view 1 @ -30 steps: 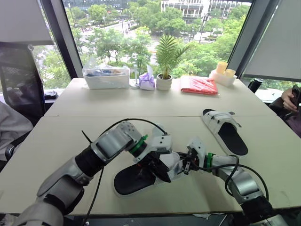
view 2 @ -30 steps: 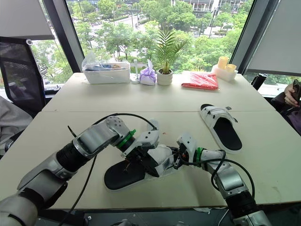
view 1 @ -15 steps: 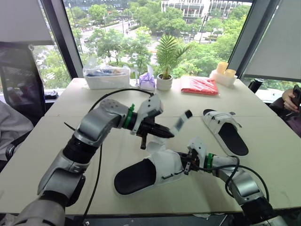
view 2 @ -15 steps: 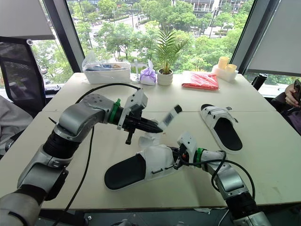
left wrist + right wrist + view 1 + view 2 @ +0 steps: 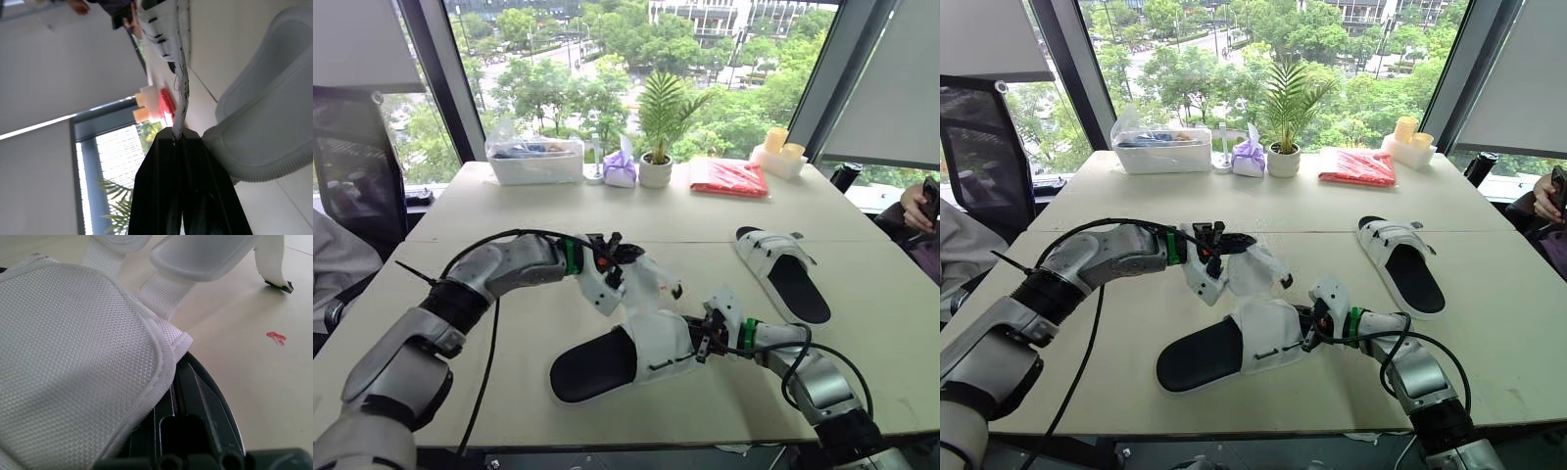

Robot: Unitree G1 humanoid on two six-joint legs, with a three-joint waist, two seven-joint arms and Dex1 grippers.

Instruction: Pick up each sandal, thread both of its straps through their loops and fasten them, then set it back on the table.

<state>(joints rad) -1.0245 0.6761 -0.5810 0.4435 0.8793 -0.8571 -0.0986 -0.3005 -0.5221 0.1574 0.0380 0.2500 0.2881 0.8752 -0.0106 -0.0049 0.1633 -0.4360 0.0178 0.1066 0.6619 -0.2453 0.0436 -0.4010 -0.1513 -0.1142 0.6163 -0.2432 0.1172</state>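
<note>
Near sandal [image 5: 656, 345] lies flat on the front part of the table [image 5: 460, 323], black footbed up, heel end toward the robot's left and white upper toward the right. The left gripper [image 5: 625, 253] hangs above and behind the sandal w/ fingers [image 5: 195, 196] closed, pinching a white strap [image 5: 651, 279]. The strap runs from the sandal's upper up to the gripper, and its black-tipped free end hangs off to the right, clear of the table. In the left wrist view the strap is edge-on, coming out from btwn the closed fingertips. The right gripper [image 5: 705, 336] is low at the table, at the right edge of the upper. It's shut and tucked under that edge: in the right wrist view the woven white upper [image 5: 73, 357] lies partly over both black fingers [image 5: 200, 396], which show side by side. Far sandal [image 5: 781, 269] lies flat on the right side of the table, well apart from both grippers, white straps across its upper. At the back of the table: clear plastic box [image 5: 533, 160], small purple pouch [image 5: 620, 171], potted plant [image 5: 656, 147], red packet [image 5: 728, 178], white tray w/ yellow cups [image 5: 779, 152]. A person's hand [image 5: 915, 206] is at the far right edge.
</note>
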